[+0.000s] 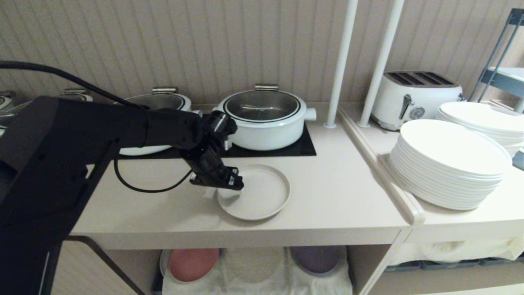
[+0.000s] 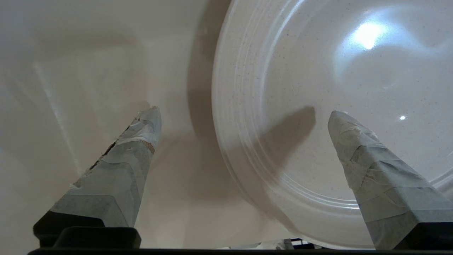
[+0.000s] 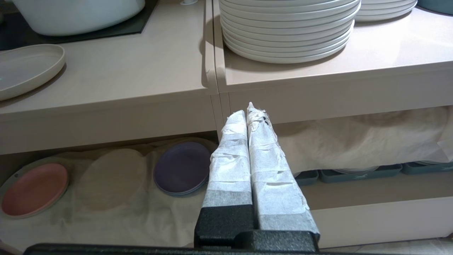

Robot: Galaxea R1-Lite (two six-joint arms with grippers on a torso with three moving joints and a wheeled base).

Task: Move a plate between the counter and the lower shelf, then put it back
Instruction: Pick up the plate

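Observation:
The small cream plate (image 1: 258,194) lies flat on the counter (image 1: 335,196), in front of the black hob. My left gripper (image 1: 223,191) points down at the plate's left rim and is open. In the left wrist view the plate (image 2: 336,88) fills the right side; the left gripper (image 2: 245,111) straddles its rim, one finger over the counter, the other over the plate's base, with wide gaps on both sides. My right gripper (image 3: 249,108) is shut and empty, parked low in front of the lower shelf (image 3: 113,212). The right wrist view also catches the plate (image 3: 24,69).
A white pot (image 1: 266,119) stands on the hob just behind the plate. Stacked white dinner plates (image 1: 448,164) and a toaster (image 1: 417,98) sit on the adjoining top. A pink plate (image 1: 192,264) and a purple plate (image 1: 317,258) lie on the shelf's cloth.

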